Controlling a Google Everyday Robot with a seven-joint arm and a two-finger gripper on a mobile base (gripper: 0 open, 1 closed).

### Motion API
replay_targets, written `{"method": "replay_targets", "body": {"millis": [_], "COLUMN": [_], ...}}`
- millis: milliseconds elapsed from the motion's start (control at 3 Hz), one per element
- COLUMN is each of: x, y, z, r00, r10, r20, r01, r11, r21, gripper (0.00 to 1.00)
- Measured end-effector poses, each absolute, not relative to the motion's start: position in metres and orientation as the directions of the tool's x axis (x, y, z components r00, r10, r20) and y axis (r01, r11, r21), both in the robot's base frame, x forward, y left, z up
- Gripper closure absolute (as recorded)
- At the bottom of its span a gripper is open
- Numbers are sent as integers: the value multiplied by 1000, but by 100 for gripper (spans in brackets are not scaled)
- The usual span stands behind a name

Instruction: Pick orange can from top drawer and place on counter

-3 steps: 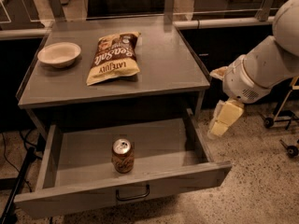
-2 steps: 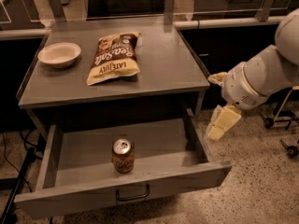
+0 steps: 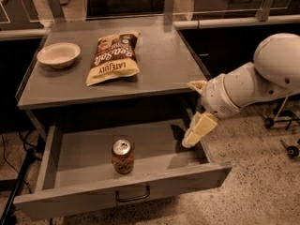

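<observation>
The orange can (image 3: 123, 157) stands upright inside the open top drawer (image 3: 89, 191), a little left of the drawer's middle and close to its front wall. The drawer is pulled out below the counter (image 3: 159, 69), with its dark handle (image 3: 133, 195) at the front centre. My gripper (image 3: 196, 132) hangs from the white arm (image 3: 253, 86) at the drawer's right side, over its right wall and pointing down. It is well right of the can and holds nothing.
A brown-and-yellow chip bag (image 3: 112, 56) lies on the middle of the counter and a white bowl (image 3: 58, 54) sits at its left. Speckled floor lies to the right, with caster wheels (image 3: 286, 139) near the right edge.
My arm has moved left toward the drawer, bringing the gripper from beside the drawer's right side to over its right wall. The can has not moved.
</observation>
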State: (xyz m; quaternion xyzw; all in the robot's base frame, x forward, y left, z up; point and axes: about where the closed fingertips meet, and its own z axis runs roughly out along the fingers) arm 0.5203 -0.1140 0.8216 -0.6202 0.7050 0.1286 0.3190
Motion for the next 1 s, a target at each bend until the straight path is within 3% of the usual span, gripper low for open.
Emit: {"method": "replay_targets", "body": {"millis": [1000], "x": [529], "y": [-87], "z": [781], "r00": [-40], "r10": [-731], "r20": [-681], "r01": [-958], "r11": [222], "r21": [-182], "gripper": [0]}}
